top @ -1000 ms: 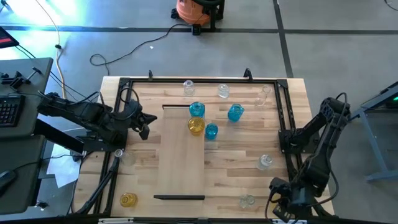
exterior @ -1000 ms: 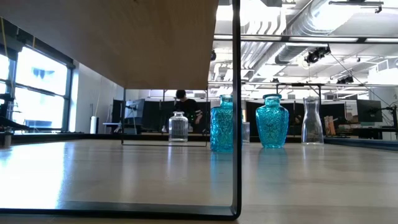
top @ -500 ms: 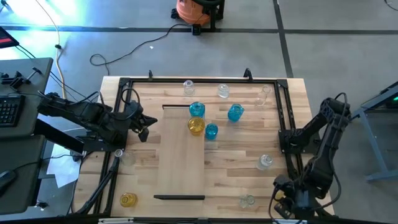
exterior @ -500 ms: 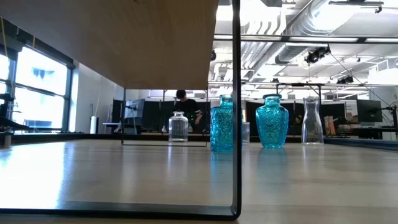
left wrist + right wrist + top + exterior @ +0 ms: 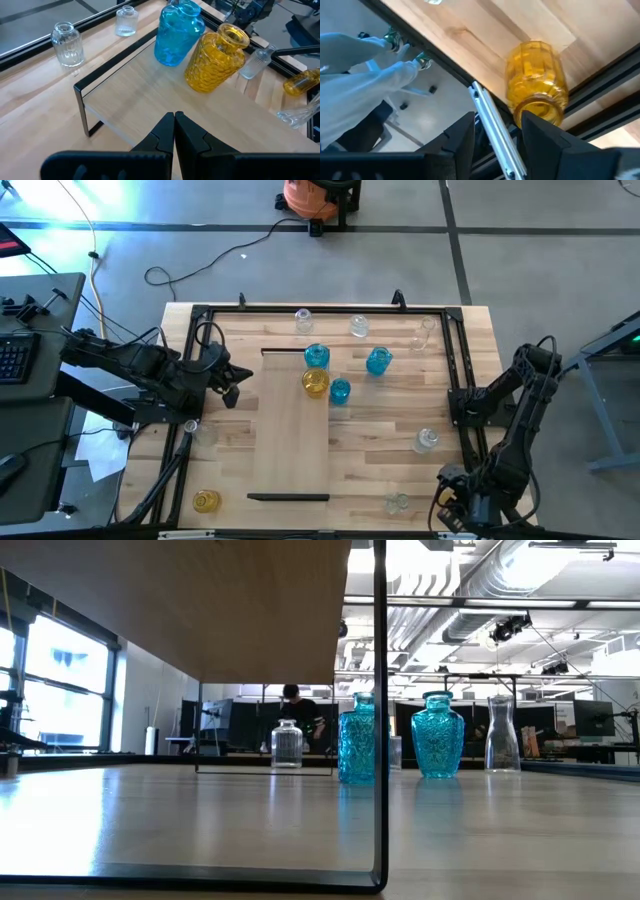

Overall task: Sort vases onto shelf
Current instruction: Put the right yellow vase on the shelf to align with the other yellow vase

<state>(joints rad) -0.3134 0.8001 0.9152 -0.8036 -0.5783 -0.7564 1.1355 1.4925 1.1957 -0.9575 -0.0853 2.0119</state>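
The shelf [image 5: 293, 430] is a pale wood panel raised on thin dark end frames [image 5: 82, 107] at mid-table. A blue vase [image 5: 316, 357] and a yellow vase [image 5: 316, 382] stand upright on its far end. Two more blue vases [image 5: 340, 391] [image 5: 378, 361] stand on the tabletop beside it, with clear vases [image 5: 303, 320] [image 5: 427, 440] scattered around. My left gripper [image 5: 232, 380] hovers shut at the shelf's left edge. My right gripper [image 5: 495, 132] is open at the near right corner, just before a yellow vase [image 5: 536, 85] standing upright. My right gripper's fingers stand apart at the mouth of the standing yellow vase. One fingertip [image 5: 532, 122] overlaps the vase's mouth rim [image 5: 540, 107] in the wrist view, and I cannot tell whether it touches. The vase stands upright on the table at the black frame rail.
A black metal frame [image 5: 455, 370] runs around the tabletop. Another yellow vase [image 5: 207, 501] sits at the near left corner, and a clear one [image 5: 397, 503] at the near edge. In the low view a person [image 5: 295, 705] stands far behind the table.
My right arm has shifted slightly at the table's near right corner. The vases and the shelf have stayed where they were.
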